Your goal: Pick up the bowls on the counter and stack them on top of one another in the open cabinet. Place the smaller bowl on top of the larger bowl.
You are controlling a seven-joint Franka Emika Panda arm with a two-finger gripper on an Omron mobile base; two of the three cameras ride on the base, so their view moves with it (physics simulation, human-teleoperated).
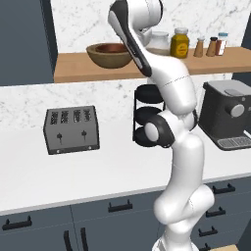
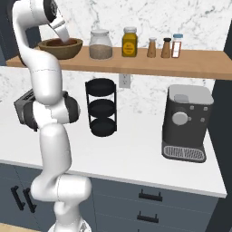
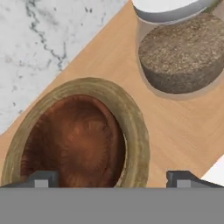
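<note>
Bowls first: the smaller bowl (image 3: 76, 140), dark reddish-brown, sits nested inside the larger bowl (image 3: 133, 127), and the pair rests on the open cabinet (image 1: 73, 68) shelf board, at the left end of the row of containers. We take the large glass jar (image 2: 100, 44) as our landmark; the stack stands just left of it, near but apart.

Our pincer (image 3: 111, 180) hangs over the stack with its fingertips spread wide and nothing between them, one tip over the dark bowl's inside, the other out past the tan rim (on the jar's side).

We judge the stacking done and the step in hand to be the retreat. To do it well, we would lift straight away from the bowls before swinging, so neither tip catches the thick rim and drags the stack toward the shelf edge. We would also steer away from the jar, since the arm crosses close in front of it.

Right of the jar stand a yellow jar (image 2: 129, 41) and small shakers (image 2: 166, 47), well clear of our path.
</note>
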